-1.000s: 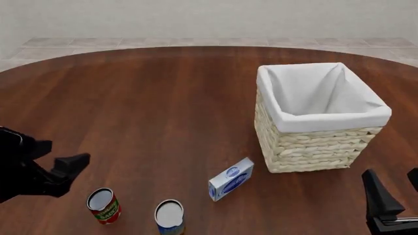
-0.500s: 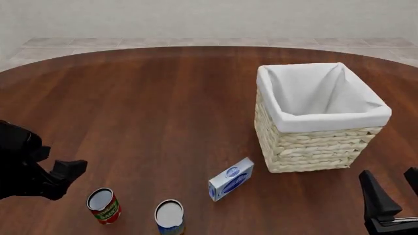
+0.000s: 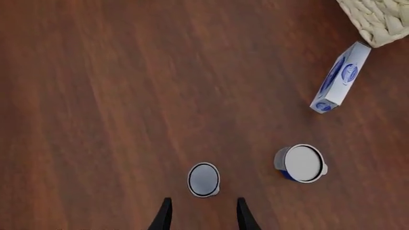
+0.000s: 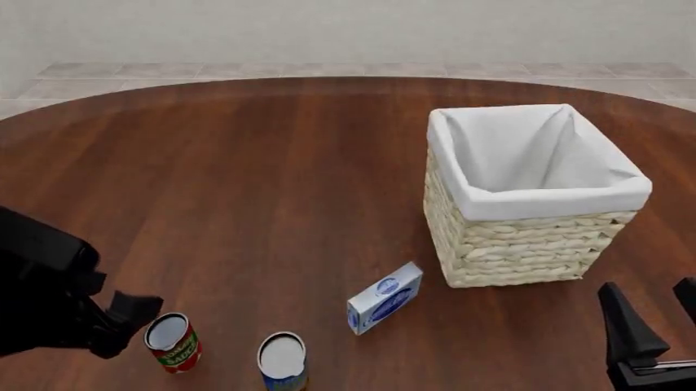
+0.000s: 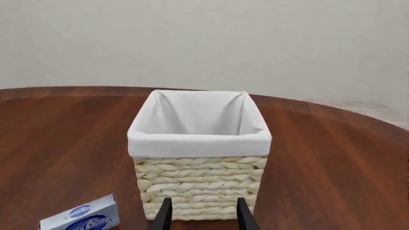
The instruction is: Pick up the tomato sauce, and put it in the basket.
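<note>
The tomato sauce [image 4: 172, 342] stands upright on the wooden table [image 4: 250, 163], well apart from the basket [image 4: 530, 199] and on its near-left side, with the blue-and-yellow can [image 4: 283, 361] just beside it and the small blue-and-white carton [image 4: 385, 297] lying between the cans and the basket. Its long axis runs straight up, silver-white lid to the ceiling, red label wrapping the wall.

In the left wrist view the lid [image 3: 204, 179] shows as a clear oval, so that camera looks at a slant to the can's axis. The left gripper [image 3: 202, 215] hovers right by it, fingers [image 3: 164, 216] spread apart with nothing between them, the gap looking a shade wider than the can.

How will it handle? I'd call it a rigid tin, fairly heavy for its size if full, smooth-sided and a bit slick. No crushing worry, but a round wall can twist or squirt out of flat pads. Best hold, I reckon: straddle the can across its full width, pads on opposite sides of the label below the top rim, squarely through the centre.

The right gripper [image 5: 202, 214] sits near the basket's near side, fingers parted, empty. The basket stands open-mouthed, white lining bare inside.
</note>
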Motion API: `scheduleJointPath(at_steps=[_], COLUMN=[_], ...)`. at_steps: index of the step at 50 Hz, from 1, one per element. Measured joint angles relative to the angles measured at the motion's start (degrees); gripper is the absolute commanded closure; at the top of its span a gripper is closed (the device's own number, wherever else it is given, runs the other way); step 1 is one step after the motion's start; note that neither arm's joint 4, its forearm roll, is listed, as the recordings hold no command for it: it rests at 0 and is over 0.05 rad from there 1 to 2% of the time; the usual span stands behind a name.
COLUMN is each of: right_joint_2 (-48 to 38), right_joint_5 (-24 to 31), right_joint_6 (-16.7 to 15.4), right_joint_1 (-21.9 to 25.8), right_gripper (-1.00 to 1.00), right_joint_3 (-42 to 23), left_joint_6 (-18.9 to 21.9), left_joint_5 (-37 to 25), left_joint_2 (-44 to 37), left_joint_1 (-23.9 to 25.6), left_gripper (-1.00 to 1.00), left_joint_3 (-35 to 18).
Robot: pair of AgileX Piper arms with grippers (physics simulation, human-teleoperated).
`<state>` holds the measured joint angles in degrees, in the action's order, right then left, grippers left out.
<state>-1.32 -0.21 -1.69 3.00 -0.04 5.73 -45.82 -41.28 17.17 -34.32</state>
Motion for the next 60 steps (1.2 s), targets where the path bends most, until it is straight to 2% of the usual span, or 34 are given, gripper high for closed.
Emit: scheduleJointPath(at_steps=[19,60], right_joint_2=[0.82,-0.55], right_joint_5=[0.76,-0.73], right_joint_6=[0.16,0.35], right_joint_1=[-0.18,-0.26], right_gripper=[-1.0,-1.0], right_joint_3=[0.0,-0.06], left_joint_6=[0.11,0.54], left_joint_5=[2.26,16.56], left_joint_2=[-2.92,-10.9], left_joint_1=[1.06,1.74], left_gripper=[-1.0,-1.0], left_joint_3=[2.06,10.56])
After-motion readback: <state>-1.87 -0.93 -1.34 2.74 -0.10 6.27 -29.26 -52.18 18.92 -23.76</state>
